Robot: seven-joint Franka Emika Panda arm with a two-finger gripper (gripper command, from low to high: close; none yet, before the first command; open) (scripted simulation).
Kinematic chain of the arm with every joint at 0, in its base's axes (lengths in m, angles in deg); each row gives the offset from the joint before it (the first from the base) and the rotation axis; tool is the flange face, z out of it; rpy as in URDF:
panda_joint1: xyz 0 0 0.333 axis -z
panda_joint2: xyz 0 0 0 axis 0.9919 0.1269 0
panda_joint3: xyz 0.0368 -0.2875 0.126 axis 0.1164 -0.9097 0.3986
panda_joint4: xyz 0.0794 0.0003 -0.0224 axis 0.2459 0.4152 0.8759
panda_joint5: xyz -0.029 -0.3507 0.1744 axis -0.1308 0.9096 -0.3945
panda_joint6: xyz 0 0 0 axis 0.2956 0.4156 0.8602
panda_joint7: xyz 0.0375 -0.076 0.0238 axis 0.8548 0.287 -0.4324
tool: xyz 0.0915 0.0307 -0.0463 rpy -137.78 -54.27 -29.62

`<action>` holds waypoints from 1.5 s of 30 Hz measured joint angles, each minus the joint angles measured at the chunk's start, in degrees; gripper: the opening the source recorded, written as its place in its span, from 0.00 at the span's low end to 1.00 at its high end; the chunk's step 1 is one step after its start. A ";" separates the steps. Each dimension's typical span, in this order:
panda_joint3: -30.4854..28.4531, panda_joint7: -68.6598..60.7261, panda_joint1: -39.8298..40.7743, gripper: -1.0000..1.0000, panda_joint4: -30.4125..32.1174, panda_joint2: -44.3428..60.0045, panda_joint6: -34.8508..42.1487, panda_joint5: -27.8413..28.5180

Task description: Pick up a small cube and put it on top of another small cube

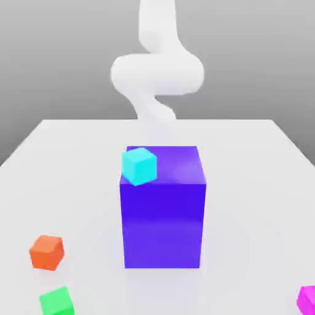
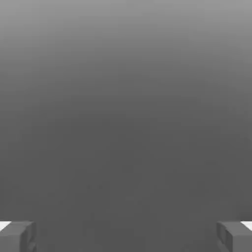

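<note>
A small cyan cube (image 1: 139,166) sat on the top face of a tall blue block (image 1: 162,209), at the corner toward the exterior view's left. Around the block, on the white table (image 1: 258,160), lay an orange cube (image 1: 47,252), a green cube (image 1: 56,301) and a magenta cube (image 1: 307,299), all well apart. The white arm (image 1: 157,71) rose behind the block, so every cube lay nearer the camera than it. The end effector (image 2: 126,236) stood released, fingertips (image 2: 17,235) wide apart, grasping nothing.

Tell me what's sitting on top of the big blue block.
A small cyan cube rests on the big blue block, at its top's front corner toward the exterior view's left. The surface beneath that cube is covered.
</note>
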 joint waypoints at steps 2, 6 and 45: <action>-1.35 -4.90 -3.21 0.50 -0.60 4.44 -0.82 -1.45; -3.36 -14.36 -8.71 0.50 -1.72 12.88 -2.40 -4.48; 0.89 -60.23 -28.26 0.00 -9.92 72.67 -20.36 0.71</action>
